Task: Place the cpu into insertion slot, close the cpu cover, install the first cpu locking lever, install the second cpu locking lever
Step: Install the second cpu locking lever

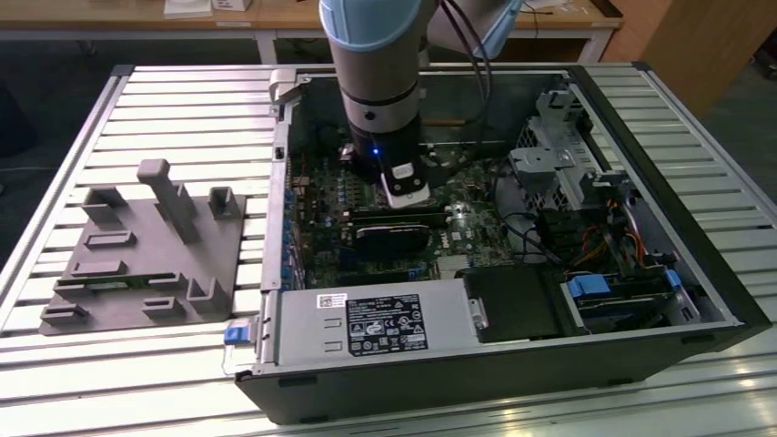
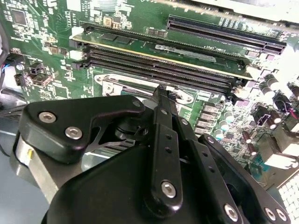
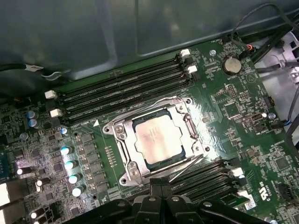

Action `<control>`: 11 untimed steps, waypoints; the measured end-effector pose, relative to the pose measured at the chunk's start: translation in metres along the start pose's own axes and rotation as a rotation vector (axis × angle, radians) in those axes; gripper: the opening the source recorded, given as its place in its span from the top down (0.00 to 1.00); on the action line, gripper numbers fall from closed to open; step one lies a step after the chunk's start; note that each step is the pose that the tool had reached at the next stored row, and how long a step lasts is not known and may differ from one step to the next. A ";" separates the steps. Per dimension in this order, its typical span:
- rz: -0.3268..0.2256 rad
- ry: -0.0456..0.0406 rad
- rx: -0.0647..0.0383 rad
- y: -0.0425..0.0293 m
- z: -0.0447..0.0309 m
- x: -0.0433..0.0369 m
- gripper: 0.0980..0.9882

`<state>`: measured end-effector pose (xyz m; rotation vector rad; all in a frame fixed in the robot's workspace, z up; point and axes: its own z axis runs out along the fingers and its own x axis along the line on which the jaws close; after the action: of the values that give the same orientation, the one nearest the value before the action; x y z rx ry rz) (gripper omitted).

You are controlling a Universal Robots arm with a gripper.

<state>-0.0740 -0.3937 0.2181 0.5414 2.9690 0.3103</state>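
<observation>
The cpu point(image 3: 158, 138) is lying flat in the socket on the green motherboard point(image 3: 224, 140), its greyish metallic top facing outward. It is square, so no long axis is standing out; its edges are squared up with the memory slots point(image 3: 121, 88) on one side and the further slots point(image 3: 205, 179) on the other. The cpu cover point(image 3: 122, 142) is lying closed over the chip, its silvery frame bordering all four edges and leaving the middle open. A thin metal lever point(image 3: 187, 169) is running along the frame's side nearest the claw; whether it is latched is hard to make out.

In the first wrist view the black tips of the claw point(image 3: 161, 193) are sitting pressed together just beside the socket, holding nothing. In the second wrist view the claw's point(image 2: 161, 95) linkage is blocking most of the socket, leaving a sliver of the frame point(image 2: 135, 85) showing.

In the exterior view the arm point(image 1: 378, 82) is reaching down into the open computer case point(image 1: 680, 273) on the slatted table point(image 1: 182, 109), hiding the socket. A grey fixture point(image 1: 140, 255) is standing on the table toward the exterior view's left, well apart from the case.
</observation>
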 end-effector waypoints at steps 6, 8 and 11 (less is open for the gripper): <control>0.005 0.0131 -0.036 -0.0093 0.0020 0.0006 0.99; 0.007 0.0167 -0.046 -0.0128 0.0028 0.0002 0.99; 0.010 0.0232 -0.064 -0.0178 0.0040 -0.0002 0.99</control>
<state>-0.0792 -0.4094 0.2104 0.5485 2.9677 0.4135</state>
